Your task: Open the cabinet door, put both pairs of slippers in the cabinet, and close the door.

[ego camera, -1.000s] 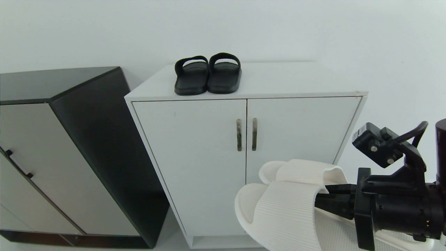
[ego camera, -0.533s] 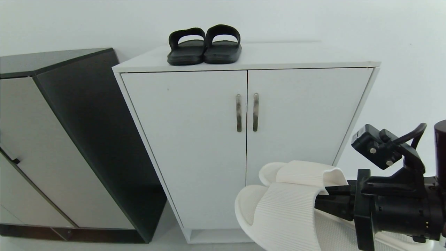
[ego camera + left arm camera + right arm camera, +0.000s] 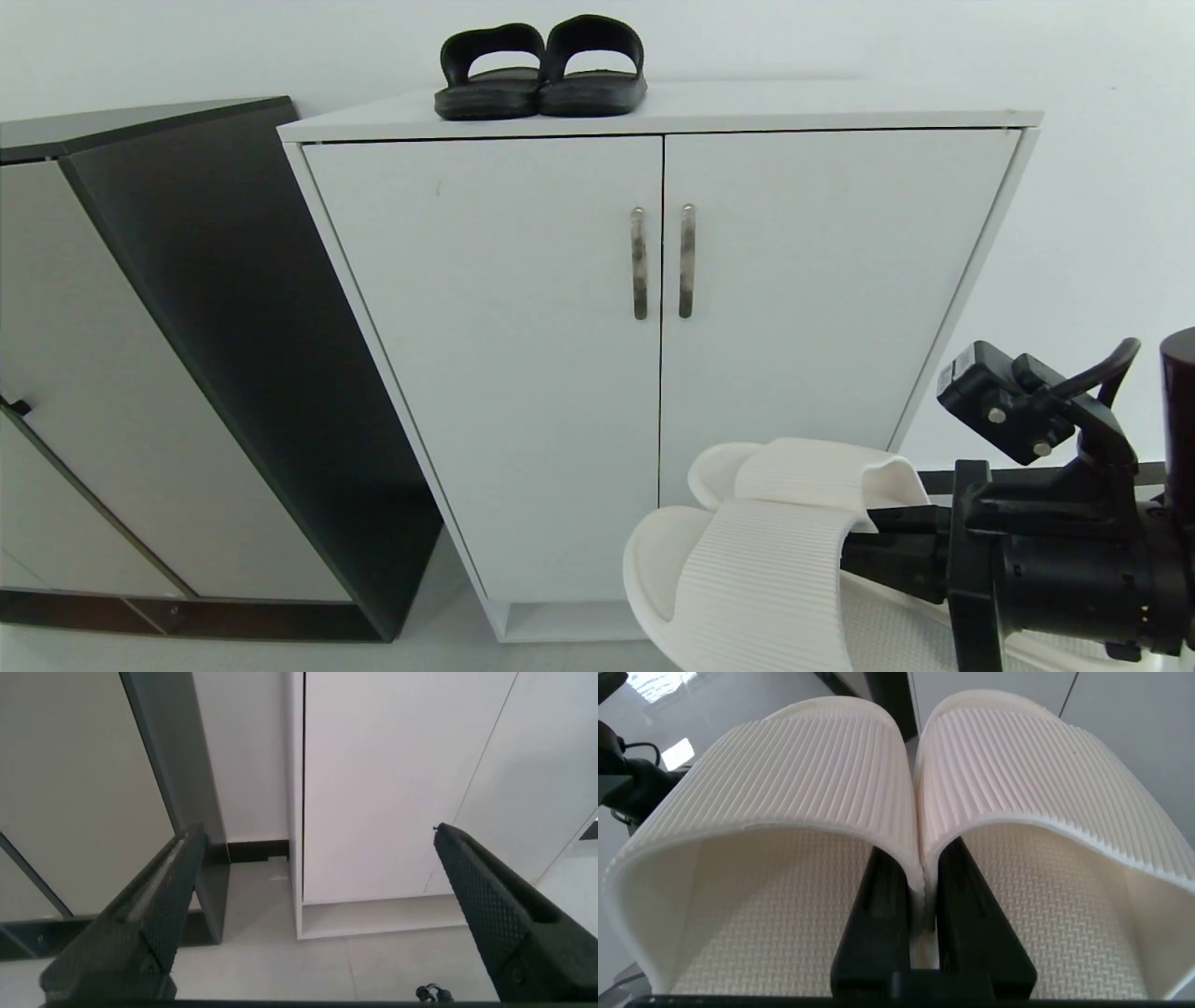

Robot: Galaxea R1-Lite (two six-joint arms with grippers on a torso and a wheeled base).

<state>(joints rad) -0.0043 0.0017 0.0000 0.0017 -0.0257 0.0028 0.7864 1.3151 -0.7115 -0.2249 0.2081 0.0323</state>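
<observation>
The cabinet (image 3: 523, 373) is unopened, black slippers (image 3: 541, 70) atop it. Before it, the right end effector (image 3: 920, 943) grips the white slippers (image 3: 766, 551); the left end effector (image 3: 316, 833) gapes empty.

A home entryway — shoe cabinets (image 3: 653, 355), slippers (image 3: 541, 70), bare wall.

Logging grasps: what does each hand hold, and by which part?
Right hand pinches the pair of white ribbed foam slippers by their touching inner strap edges; left hand is open, empty.

Bright, even light; soft shadows
</observation>
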